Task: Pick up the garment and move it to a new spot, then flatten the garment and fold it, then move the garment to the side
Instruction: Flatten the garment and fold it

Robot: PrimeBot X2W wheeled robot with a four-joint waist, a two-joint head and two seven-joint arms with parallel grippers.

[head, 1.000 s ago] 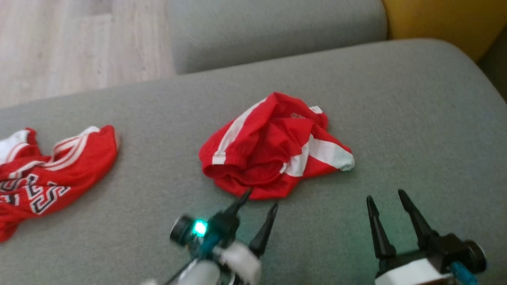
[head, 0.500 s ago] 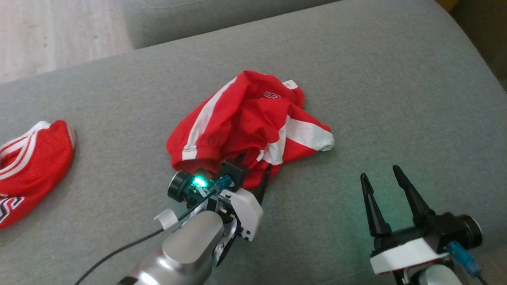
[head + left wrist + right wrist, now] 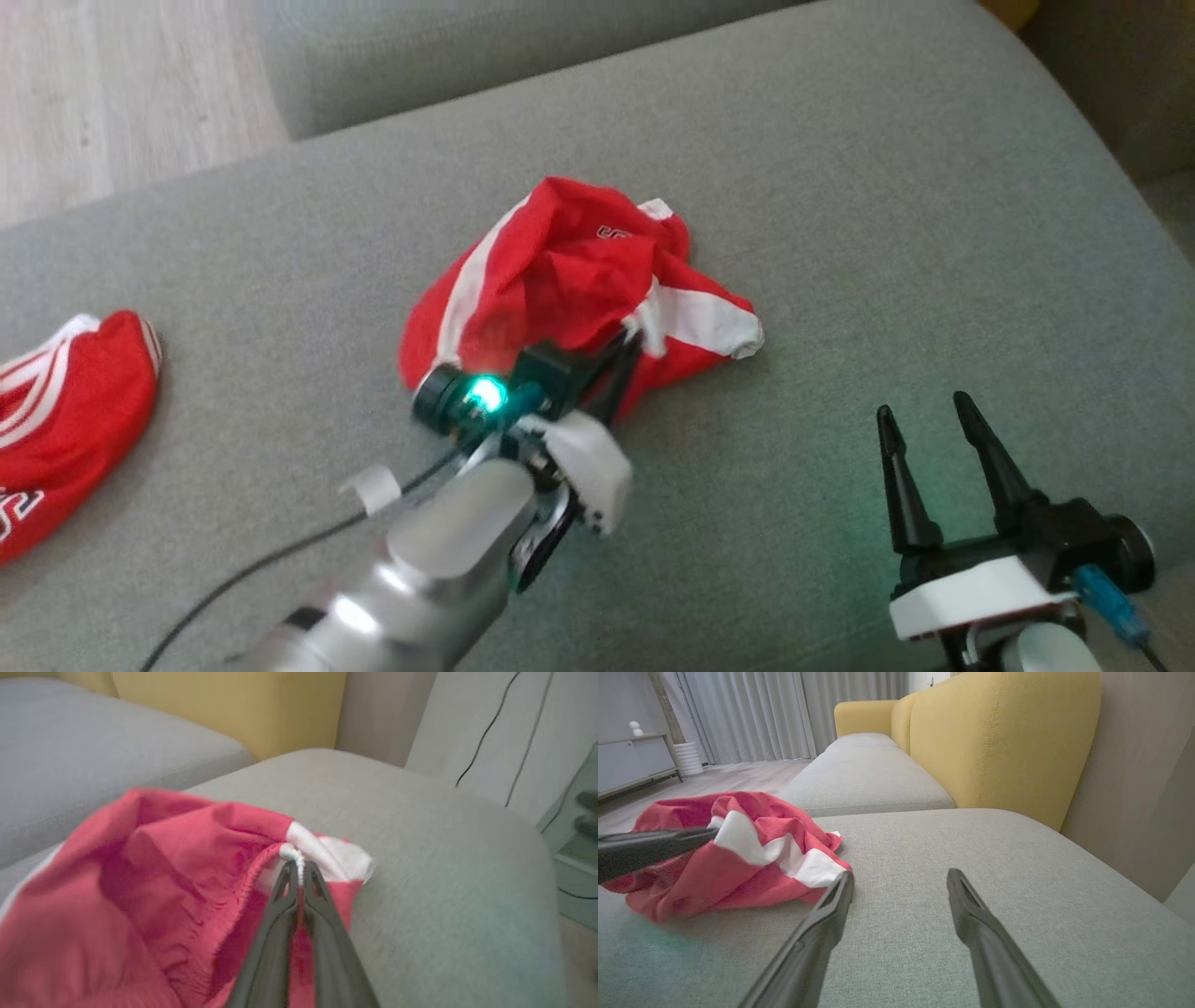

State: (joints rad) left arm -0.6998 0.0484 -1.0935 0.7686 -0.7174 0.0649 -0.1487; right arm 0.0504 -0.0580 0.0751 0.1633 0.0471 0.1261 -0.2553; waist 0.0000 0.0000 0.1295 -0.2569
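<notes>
While your left tool (image 3: 607, 359) pinches the garment (image 3: 560, 280), the right tool (image 3: 924, 415) sits released.
Garment's crumpled mid sofa cushion (image 3: 840, 140), w/ its white-trimmed hem (image 3: 292, 851) clenched in the left tool. Right tool's near it, not touching. 2nd red shirt (image 3: 65, 411) lies far left on the cushion.

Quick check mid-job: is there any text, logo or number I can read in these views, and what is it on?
Nothing reads cleanly.
Outlined mark near the top of the red garment, head view: too small and blurred to read.
Print on the second red garment, at the left edge: cut off and blurred, unreadable.
No other text in the views.
</notes>
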